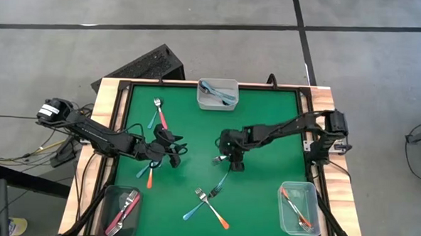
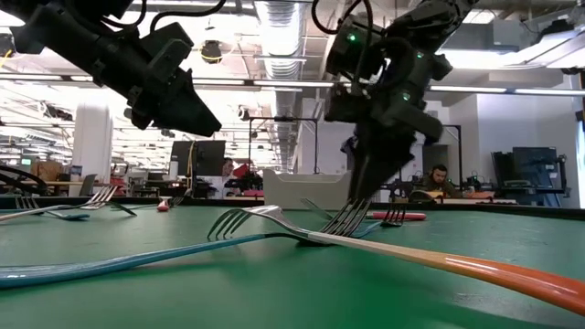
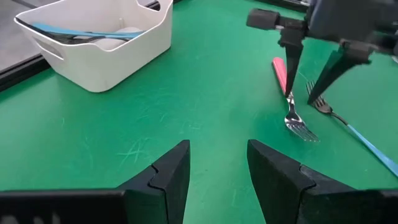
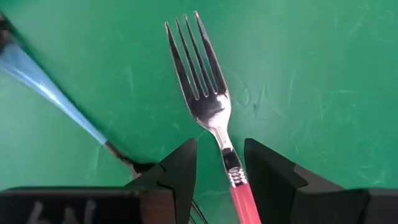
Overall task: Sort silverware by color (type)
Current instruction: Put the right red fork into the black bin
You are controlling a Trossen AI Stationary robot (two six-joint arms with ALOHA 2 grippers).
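My right gripper (image 4: 221, 171) is open and low over the green mat (image 1: 267, 127). Its two fingers stand on either side of the neck of a pink-red-handled fork (image 4: 208, 99) that lies flat, without plainly touching it. In the left wrist view that fork (image 3: 292, 115) lies below the right gripper (image 3: 303, 94). A light blue fork (image 4: 50, 87) lies close beside it. My left gripper (image 1: 173, 148) is open above bare mat, left of centre, touching nothing (image 3: 217, 171). Other forks lie on the mat: a blue and pink pair (image 1: 157, 112), an orange and blue pair (image 1: 145, 172), and a crossed blue and orange pair (image 1: 207, 203).
A white bin with blue forks (image 1: 219, 93) stands at the far edge. A clear bin with pink forks (image 1: 121, 210) sits at the near left corner and one with orange forks (image 1: 299, 207) at the near right. A raised dark frame (image 1: 122, 103) borders the mat.
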